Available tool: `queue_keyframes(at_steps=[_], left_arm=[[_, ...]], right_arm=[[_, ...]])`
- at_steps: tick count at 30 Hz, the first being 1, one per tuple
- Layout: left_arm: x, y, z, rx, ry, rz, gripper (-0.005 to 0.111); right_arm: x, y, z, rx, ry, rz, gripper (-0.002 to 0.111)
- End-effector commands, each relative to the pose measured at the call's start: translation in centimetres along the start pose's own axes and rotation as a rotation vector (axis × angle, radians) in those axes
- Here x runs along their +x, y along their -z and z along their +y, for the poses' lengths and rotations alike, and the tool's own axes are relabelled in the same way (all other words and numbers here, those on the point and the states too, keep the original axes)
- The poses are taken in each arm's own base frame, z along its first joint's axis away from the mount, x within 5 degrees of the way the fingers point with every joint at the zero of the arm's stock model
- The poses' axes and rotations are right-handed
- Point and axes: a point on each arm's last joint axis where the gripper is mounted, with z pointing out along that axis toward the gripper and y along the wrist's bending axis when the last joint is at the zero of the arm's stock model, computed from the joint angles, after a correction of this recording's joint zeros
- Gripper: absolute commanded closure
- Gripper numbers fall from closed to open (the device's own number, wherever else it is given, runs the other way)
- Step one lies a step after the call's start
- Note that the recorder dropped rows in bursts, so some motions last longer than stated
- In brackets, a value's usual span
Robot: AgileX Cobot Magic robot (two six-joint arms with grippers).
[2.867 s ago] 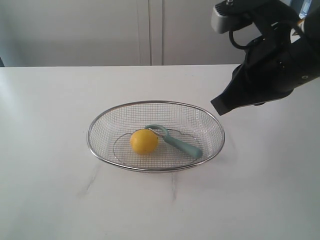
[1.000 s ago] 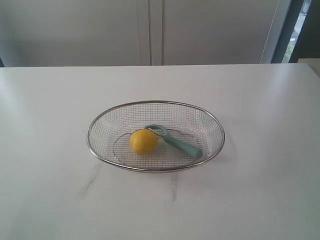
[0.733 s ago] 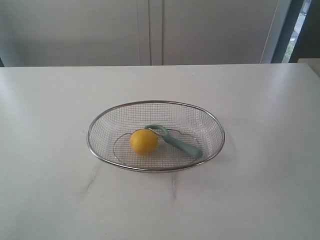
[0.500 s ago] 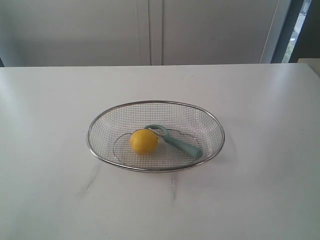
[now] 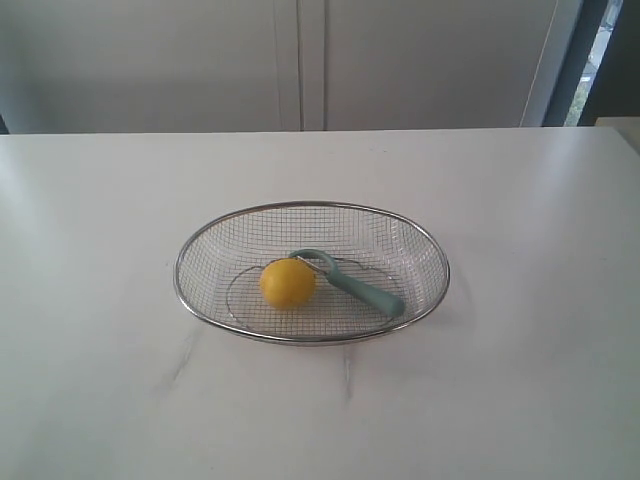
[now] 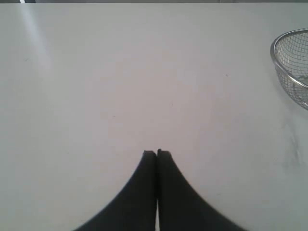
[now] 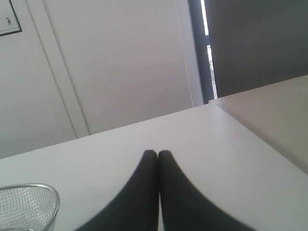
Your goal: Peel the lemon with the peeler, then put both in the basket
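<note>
The yellow lemon [image 5: 287,284] lies inside the silver wire basket [image 5: 200,243] at the table's middle. Beside the lemon, also in the basket, lies the teal-handled peeler [image 5: 358,287], its blade head touching the lemon's far right side. Neither arm shows in the exterior view. My left gripper [image 6: 157,152] is shut and empty over bare table, with the basket [image 6: 279,61] rim off to one side. My right gripper [image 7: 157,153] is shut with nothing in it, above the table near a corner, and a bit of the basket [image 7: 47,192] shows at that view's edge.
The white table [image 5: 520,380] surrounds the basket on every side. White cabinet doors [image 5: 300,60] stand behind the table's far edge. A dark gap [image 5: 600,60] shows at the back right.
The right arm, seen at the upper right 2.9 s ago, has left the exterior view. Lemon, peeler and basket have not moved.
</note>
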Motion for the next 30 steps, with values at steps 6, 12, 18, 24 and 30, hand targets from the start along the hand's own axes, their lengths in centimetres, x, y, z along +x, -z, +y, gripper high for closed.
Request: queue_keyframes(at_steps=[6,12,18,24,30], left_arm=[[0.1,0.0,0.0,-0.003,0.004,0.002,0.107],[0.1,0.0,0.0,-0.003,0.004,0.002,0.107],[0.1,0.0,0.0,-0.003,0.004,0.002,0.107],[0.1,0.0,0.0,-0.003,0.004,0.002,0.107],[0.1,0.0,0.0,-0.003,0.004,0.002,0.107]], right_arm=[[1.6,0.3,-0.3,0.014,0.207,0.157,0.108],[2.5,0.5,-0.4,0.015,0.207,0.256,0.108],[2.5,0.5,-0.4,0.016,0.213,0.256,0.108],[2.5,0.5,-0.4,0.017,0.201,0.257,0.108],[2.6,0.5,0.0,-0.056,0.195,0.263,0.108]])
